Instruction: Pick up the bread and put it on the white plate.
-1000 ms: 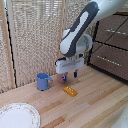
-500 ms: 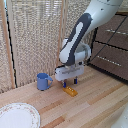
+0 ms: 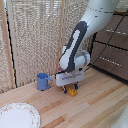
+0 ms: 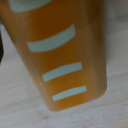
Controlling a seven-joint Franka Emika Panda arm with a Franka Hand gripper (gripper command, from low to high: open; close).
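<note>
One thing matters most here: you have the gripper (image 3: 70, 88) low over the toast (image 3: 72, 91), and the close has to be soft and centred. In the exterior view the blue fingers (image 3: 65, 90) reach down at the slab's sides, but they are still parted and not yet pinching it, so do not assume a hold. Judging from this, the step in hand is the grasp itself. Bring the fingers in evenly on the two long edges, so the slab is not pushed sideways or tipped up on one corner. Check that it comes up level before you lift, and lift straight up from the desk (image 3: 100, 105).

The toast lies flat on the wooden planks, right under the gripper, just to the exterior view's right of the blue mug (image 3: 43, 81). The white plate (image 3: 18, 116) sits well apart, near the lower corner on the exterior view's left, so a long carry awaits.

In the wrist view the toast (image 4: 65, 55) fills nearly the whole picture. Its long axis runs along the picture's height, leaning slightly, with pale bars (image 4: 61, 71) crossing its short width and one rounded end showing.
</note>
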